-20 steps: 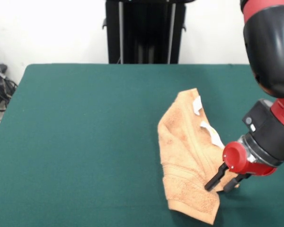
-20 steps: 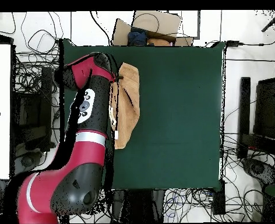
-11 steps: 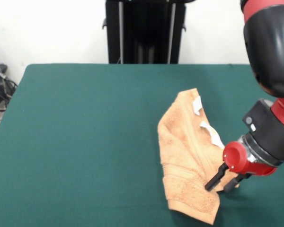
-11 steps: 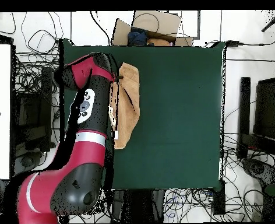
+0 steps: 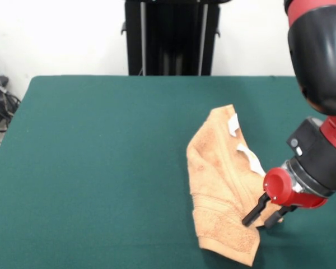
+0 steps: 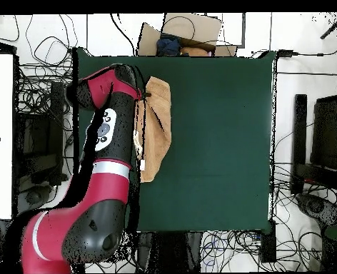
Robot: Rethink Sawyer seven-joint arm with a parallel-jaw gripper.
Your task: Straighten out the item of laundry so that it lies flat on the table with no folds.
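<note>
The front view shows my black two-fingered gripper, jaws spread, tips at the right edge of the folded peach-orange terry towel. Its small white tags carry no readable writing. Overhead, they show beside my arm; the towel's long axis follows the dark green felt table's left edge.

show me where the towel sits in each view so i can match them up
Front view: the towel lies folded right of centre, toward the bottom edge, with the pincer at its right edge.
Overhead view: it is a narrow strip by the table's upper left, beside the red arm.
Shared landmark: the green table.
</note>
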